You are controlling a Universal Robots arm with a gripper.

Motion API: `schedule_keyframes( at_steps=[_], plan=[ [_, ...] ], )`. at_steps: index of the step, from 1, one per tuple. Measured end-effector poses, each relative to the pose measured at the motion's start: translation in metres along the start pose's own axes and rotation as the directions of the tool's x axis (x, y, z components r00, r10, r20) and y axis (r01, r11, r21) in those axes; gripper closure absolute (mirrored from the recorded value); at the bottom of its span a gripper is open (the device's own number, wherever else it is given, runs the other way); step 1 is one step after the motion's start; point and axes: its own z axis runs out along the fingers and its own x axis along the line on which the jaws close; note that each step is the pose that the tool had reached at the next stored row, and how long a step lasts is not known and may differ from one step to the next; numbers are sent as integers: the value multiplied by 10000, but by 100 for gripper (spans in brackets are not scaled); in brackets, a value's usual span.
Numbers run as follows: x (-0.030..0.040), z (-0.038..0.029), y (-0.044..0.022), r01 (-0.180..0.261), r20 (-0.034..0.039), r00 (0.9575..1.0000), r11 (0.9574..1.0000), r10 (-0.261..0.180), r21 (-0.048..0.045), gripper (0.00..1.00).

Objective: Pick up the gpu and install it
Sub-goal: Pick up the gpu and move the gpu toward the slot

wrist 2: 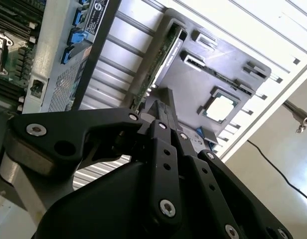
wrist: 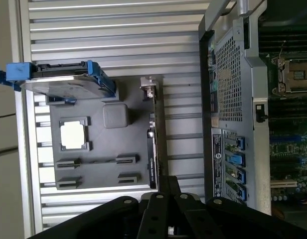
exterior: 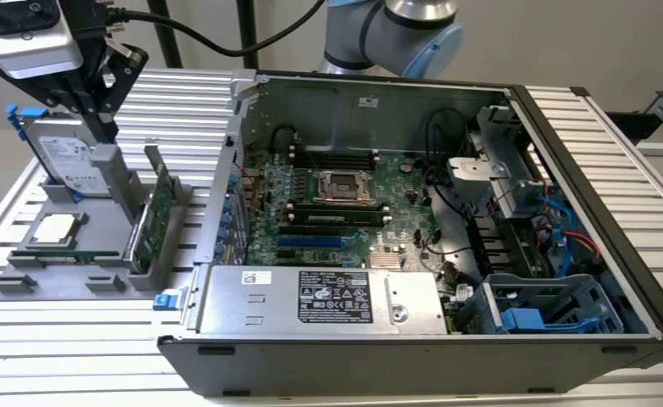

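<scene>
You're on the approach: the gripper (wrist: pixel 168 180), fingers (wrist: pixel 162 190) pinched together and empty, hangs near the upright gpu (wrist: pixel 152 149); grasping needs them opened astride its edge.

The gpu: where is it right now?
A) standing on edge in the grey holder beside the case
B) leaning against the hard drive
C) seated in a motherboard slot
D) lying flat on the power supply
A: the gpu stands on edge in a slot of the grey holder, outside the computer case, on the exterior view's left.
</scene>
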Motion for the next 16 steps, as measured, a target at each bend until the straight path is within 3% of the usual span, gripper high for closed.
schedule_keyframes(
  at_steps=[16],
  plan=[
    [41, -1, -3, 0, 0, 10000, 10000, 0, 0, 100]
  ],
)
